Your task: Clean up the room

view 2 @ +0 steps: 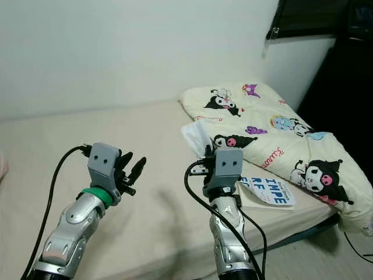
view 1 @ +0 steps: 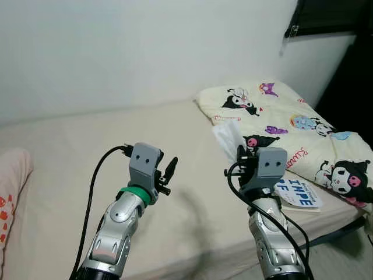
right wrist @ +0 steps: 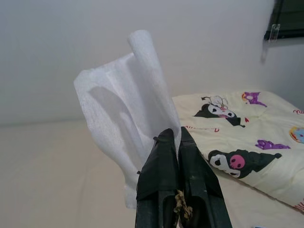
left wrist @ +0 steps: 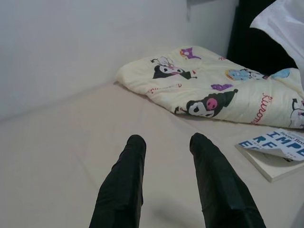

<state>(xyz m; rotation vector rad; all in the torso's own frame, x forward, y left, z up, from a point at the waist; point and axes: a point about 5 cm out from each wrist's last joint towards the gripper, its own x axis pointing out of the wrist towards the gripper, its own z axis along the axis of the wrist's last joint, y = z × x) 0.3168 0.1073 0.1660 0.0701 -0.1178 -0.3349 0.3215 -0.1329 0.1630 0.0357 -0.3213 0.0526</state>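
Bare cream mattress (view 1: 87, 146) against a white wall (view 1: 116, 46). Dark window frame (view 1: 326, 17) in upper corner. Pink patterned cushion (view 1: 9, 186) at the mattress's left edge.

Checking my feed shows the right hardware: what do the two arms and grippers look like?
Both arms are silver metal with grey blocky wrist housings and looped black cables. The left arm has a green ring at the wrist; the right arm shows none. The left gripper and right gripper each have two long black fingers.
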